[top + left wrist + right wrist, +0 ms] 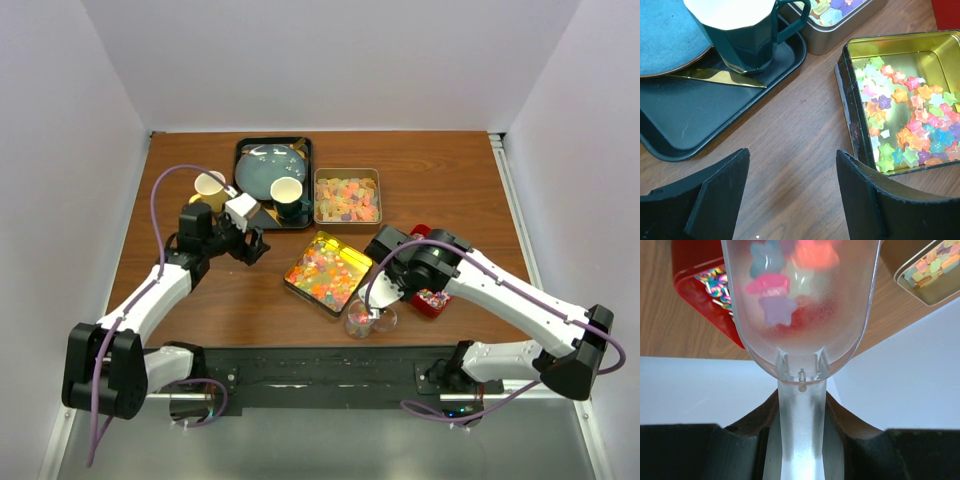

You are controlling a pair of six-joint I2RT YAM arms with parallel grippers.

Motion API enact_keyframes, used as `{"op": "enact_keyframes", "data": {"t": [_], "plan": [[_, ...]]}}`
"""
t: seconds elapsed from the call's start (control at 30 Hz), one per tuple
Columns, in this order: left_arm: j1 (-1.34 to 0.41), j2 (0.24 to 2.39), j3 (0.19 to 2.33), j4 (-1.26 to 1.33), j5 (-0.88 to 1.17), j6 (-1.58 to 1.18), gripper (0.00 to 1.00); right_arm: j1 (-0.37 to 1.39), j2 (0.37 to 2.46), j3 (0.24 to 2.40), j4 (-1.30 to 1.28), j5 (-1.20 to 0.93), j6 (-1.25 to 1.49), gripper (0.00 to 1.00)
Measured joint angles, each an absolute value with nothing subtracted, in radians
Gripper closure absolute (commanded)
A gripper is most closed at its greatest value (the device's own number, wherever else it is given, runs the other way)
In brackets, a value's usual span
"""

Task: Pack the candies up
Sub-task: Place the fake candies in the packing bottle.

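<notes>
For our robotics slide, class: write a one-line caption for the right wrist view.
The right claw grips a clear scoop loaded with star-shaped candies, a red box behind it.

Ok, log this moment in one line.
left: jaws open, over table | right: jaws shut on scoop | scoop: star candies inside

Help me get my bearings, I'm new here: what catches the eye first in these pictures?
Right of centre, the clear plastic scoop, clamped in the right gripper, holds pink, purple and orange star-shaped candies. Left of it the gold-lined square tin glitters with more multicoloured stars, and the open left gripper hovers to its left.
</notes>
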State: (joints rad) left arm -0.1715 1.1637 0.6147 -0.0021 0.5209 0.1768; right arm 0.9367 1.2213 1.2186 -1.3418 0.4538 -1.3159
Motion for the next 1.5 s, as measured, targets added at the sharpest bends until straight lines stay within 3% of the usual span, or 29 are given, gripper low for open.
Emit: {"op": "enact_keyframes", "data": {"t": [0.7, 0.9, 1.17, 1.5], "plan": [[-0.165, 1.146, 0.603, 0.033, 0.536, 0.136, 0.26, 0.971, 1.225, 1.253, -1.338, 0.541, -1.417, 1.00], [-0.205, 1.170, 0.602, 0.048, 0.536, 0.123, 0.26, 0.950, 1.294, 1.420, -1.353, 0.498, -1.318, 1.00], [-0.347, 1.377, 0.650, 0.033, 0.500, 0.143, 0.28, 0.688, 1.404, 1.507, -1.279, 0.320, -0.996, 1.00], [-0.380, 1.644, 0.904, -0.042, 0.450, 0.142, 0.37, 0.458, 1.526, 1.539, -1.093, 0.188, -0.745, 1.00]]}}
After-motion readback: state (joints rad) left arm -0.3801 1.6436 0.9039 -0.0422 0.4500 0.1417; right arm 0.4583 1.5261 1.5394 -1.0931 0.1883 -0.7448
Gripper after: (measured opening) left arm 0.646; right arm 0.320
